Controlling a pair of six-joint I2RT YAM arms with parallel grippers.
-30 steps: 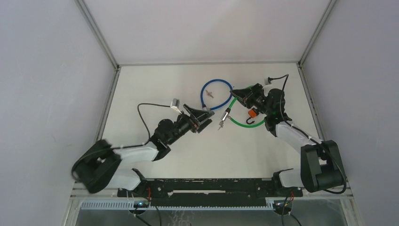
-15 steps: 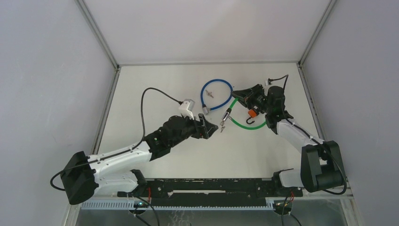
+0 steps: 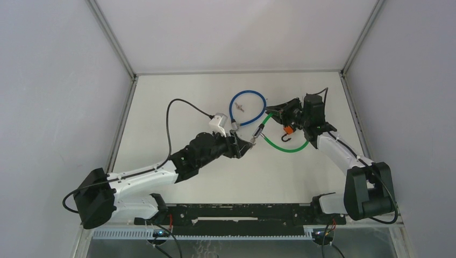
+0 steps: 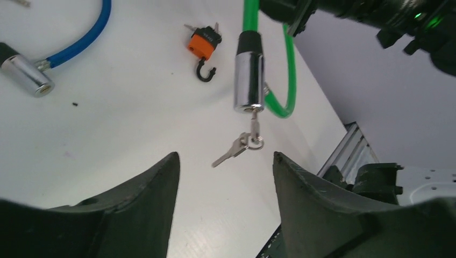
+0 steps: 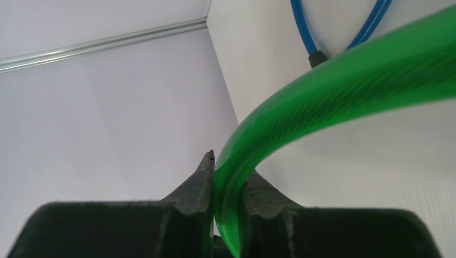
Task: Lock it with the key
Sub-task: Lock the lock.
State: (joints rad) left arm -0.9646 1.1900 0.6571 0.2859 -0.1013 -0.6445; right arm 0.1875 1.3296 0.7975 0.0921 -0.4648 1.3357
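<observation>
Both jaws of the left gripper [image 4: 226,157] stood wide apart and held nothing. Just ahead of it, in line with the gap, the key [image 4: 255,124] sat in the end of the chrome lock barrel [image 4: 249,75], and a spare key [image 4: 230,153] hung from the same ring. The right gripper [image 5: 228,169] was closed tight on the green cable [image 5: 333,91] that carried the barrel. Beyond the barrel lay an orange padlock [image 4: 204,44] and a blue cable [image 4: 80,40]. I judged that the key was already inserted. To grip it and turn it was left to do, so the locking was not yet done.
</observation>
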